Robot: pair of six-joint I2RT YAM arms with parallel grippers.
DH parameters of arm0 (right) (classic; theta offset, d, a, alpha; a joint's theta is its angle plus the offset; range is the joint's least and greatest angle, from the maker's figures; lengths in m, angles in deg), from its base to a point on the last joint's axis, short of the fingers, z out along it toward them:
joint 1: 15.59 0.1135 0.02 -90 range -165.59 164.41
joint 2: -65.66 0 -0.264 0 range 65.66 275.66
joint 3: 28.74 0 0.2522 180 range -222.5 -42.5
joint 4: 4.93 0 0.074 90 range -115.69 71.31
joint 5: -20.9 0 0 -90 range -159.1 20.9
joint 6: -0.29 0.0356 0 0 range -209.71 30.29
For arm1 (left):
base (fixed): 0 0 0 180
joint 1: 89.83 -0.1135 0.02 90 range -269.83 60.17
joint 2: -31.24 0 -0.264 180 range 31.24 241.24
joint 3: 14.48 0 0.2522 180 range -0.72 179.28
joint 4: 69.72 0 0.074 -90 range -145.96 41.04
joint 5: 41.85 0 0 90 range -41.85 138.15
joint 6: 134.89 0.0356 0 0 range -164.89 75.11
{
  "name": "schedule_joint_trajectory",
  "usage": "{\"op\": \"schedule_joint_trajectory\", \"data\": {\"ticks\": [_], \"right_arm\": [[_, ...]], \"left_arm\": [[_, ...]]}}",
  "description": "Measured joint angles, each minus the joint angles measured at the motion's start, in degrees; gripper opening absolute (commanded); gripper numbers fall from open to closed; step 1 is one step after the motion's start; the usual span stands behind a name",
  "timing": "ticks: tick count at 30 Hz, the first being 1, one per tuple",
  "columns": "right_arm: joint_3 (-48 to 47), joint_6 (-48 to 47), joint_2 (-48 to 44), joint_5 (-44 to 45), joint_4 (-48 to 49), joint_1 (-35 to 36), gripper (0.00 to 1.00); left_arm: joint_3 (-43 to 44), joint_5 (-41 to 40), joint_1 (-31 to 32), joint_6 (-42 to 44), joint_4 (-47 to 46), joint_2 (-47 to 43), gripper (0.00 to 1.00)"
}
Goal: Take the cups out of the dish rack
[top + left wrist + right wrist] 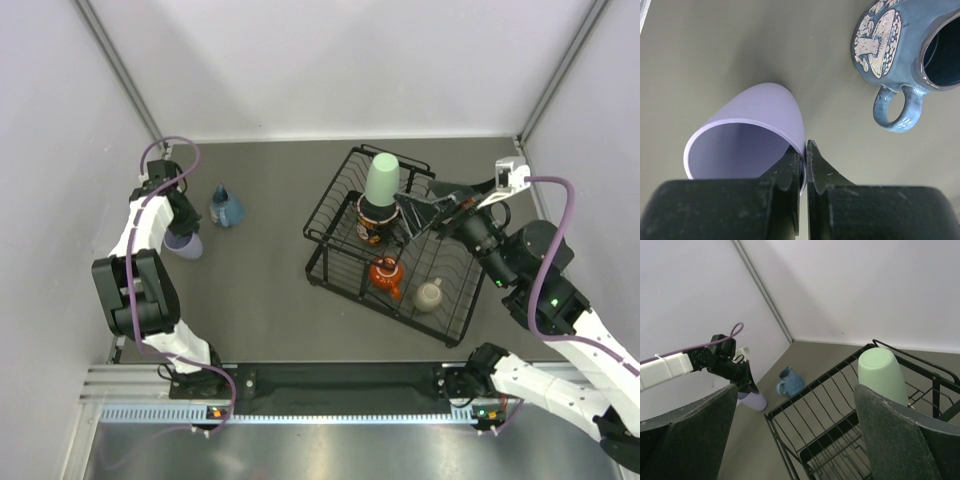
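- Grey tabletop: my left gripper clamps the rim of the tilted lavender tumbler, well outside the black wire dish rack.
- My right gripper gapes beside the racked mint-green tumbler; probably light and slick, so I'd grip mid-body.

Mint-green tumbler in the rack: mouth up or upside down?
Upside down: the mint-green tumbler shows its closed base on top, standing in the dish rack.

1. Lavender plastic tumbler: plain, no pattern.
2. Blue glazed mug: cream mushroom pattern.
3. Mint-green tall tumbler: plain.
4. Black wire dish rack.
5. Small squat orange cup; small beige mug.
6. Table: dull grey-olive.
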Motion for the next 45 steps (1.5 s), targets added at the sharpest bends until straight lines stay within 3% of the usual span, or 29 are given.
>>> {"op": "schedule_joint_trajectory", "data": {"ticks": [5, 13, 26, 27, 28, 30, 35, 42, 45], "right_arm": [[0.0, 0.0, 0.4, 0.3, -1.0, 0.0, 1.0], [0.5, -0.2, 1.3, 0.7, -1.2, 0.0, 1.0], [0.6, -2.3, 4.3, 1.8, -1.9, 0.0, 1.0], [0.6, -2.8, 4.7, 1.7, -2.1, 0.0, 1.0], [0.4, -3.1, 5.0, 1.6, -2.4, 0.0, 1.0], [-0.6, -4.3, 6.2, 1.0, -3.0, 0.0, 1.0], [-4.9, -8.4, 11.0, 0.5, -3.8, 0.0, 1.0], [-13.9, -14.6, 24.5, 3.7, -7.2, -1.6, 1.0], [-17.9, -16.8, 30.1, 3.1, -9.1, -2.8, 1.0]], "left_arm": [[0.0, 0.2, 0.0, 0.5, 0.0, 0.2, 0.15], [0.5, 1.0, 0.0, 0.9, 0.2, 1.1, 0.28], [6.7, 4.5, 0.0, 1.0, 2.4, 0.5, 0.58], [7.4, 5.3, 0.0, 0.8, 2.5, -0.1, 0.62], [7.8, 6.5, 0.0, 0.4, 2.5, -1.0, 0.83], [7.9, 9.4, 0.0, -0.1, 2.4, -3.5, 0.99], [7.7, 18.3, 0.0, -2.4, -0.4, -11.5, 0.99], [0.1, 36.5, 0.7, -9.4, -15.6, -21.2, 0.99], [-2.5, 40.7, 3.3, -11.1, -19.5, -22.2, 0.99]]}}
